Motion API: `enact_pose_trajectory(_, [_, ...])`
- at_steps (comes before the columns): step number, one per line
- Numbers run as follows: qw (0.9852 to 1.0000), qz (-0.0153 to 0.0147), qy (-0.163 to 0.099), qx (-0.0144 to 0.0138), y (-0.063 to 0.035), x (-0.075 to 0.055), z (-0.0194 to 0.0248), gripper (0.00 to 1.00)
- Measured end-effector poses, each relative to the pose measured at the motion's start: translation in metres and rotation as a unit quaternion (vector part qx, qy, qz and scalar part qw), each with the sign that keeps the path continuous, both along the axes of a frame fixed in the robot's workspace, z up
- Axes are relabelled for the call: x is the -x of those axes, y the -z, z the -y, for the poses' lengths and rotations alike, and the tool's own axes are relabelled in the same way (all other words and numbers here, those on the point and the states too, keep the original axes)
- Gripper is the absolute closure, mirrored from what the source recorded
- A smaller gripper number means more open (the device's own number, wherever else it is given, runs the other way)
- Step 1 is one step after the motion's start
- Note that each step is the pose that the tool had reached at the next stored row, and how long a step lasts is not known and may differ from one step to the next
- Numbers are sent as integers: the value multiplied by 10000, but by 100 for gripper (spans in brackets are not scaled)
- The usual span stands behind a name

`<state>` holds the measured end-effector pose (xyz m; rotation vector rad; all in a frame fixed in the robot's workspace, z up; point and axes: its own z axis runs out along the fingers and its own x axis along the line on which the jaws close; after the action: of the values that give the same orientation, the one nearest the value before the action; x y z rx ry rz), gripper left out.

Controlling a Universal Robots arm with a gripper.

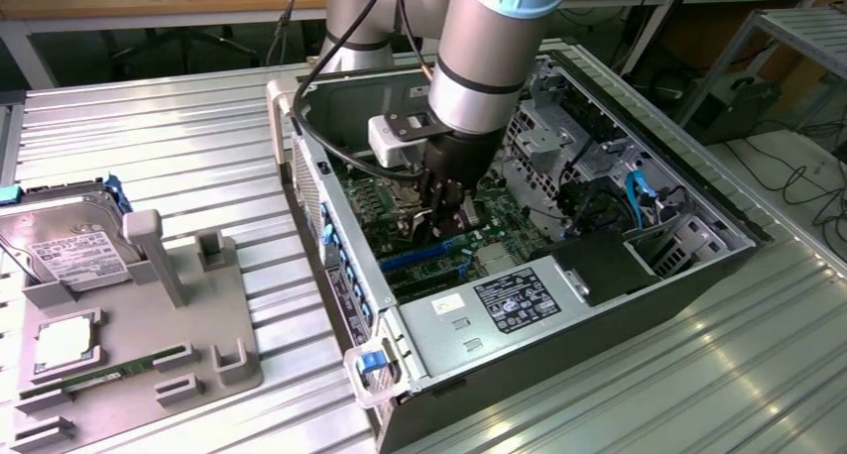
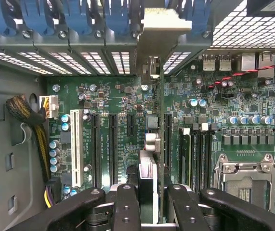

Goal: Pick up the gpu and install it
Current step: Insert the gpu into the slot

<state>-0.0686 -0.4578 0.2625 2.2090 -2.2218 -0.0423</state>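
The gpu (image 2: 162, 120) is seen edge-on in the wrist view, a thin card standing upright over the green motherboard (image 2: 108, 101). Its silver end bracket (image 2: 163, 26) sits at the case's rear slot openings, among the blue latches. My gripper (image 2: 154, 207) is shut on the card's near end, with a black finger (image 2: 127, 207) on each side. In the exterior view the gripper (image 1: 445, 216) reaches down into the open computer case (image 1: 337, 276), just above the blue expansion slots (image 1: 423, 256).
A grey fixture (image 1: 159, 355) on the exterior view's left holds a hard drive (image 1: 66, 251) and a narrow memory stick (image 1: 113, 370). Inside the case are the power supply (image 1: 523, 295), blue cables (image 1: 642, 201), a cable bundle (image 2: 29, 115) and the CPU socket (image 2: 243, 173).
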Motion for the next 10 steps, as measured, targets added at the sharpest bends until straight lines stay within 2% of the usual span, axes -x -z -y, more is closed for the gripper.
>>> enact_pose_trajectory(10, [10000,0,0,-3,49,6,0,72])
